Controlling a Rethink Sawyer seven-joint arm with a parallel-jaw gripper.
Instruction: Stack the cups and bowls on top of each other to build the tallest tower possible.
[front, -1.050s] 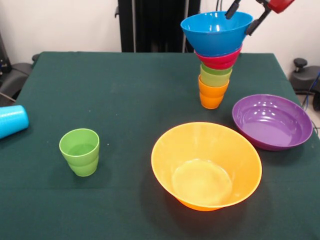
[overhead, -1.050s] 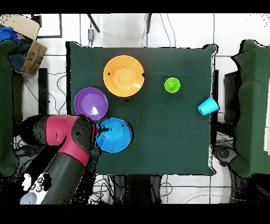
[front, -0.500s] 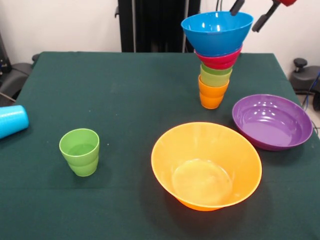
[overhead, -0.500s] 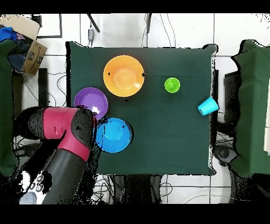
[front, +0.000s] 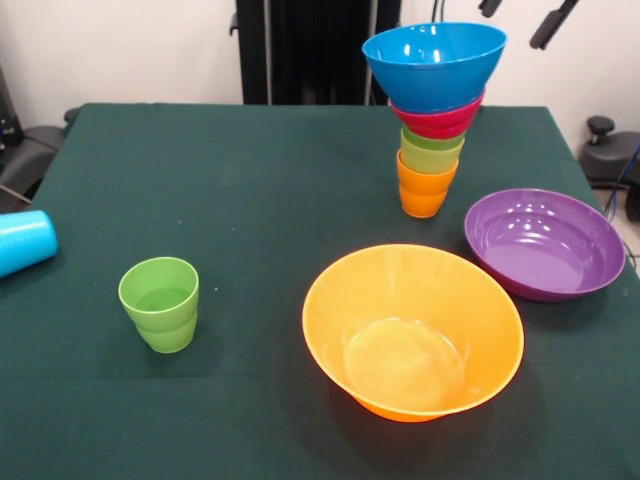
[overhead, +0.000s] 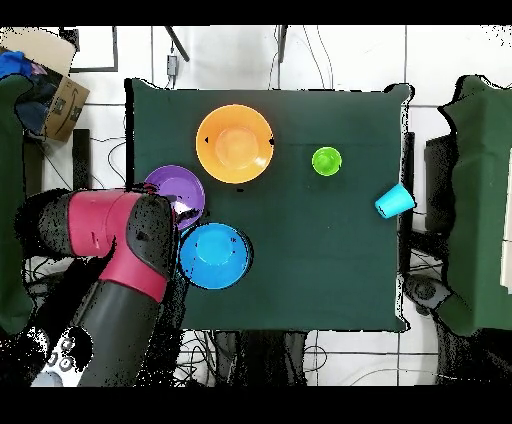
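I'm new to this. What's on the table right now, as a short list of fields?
tower: orange cup lowest, green cups, red bowl, blue bowl on top
gripper: open, up beside the tower, touching nothing
purple bowl: on the cloth beside the tower, empty
orange bowl: largest, alone, empty
green cup: upright, alone
light blue cup: on its side at the table's edge
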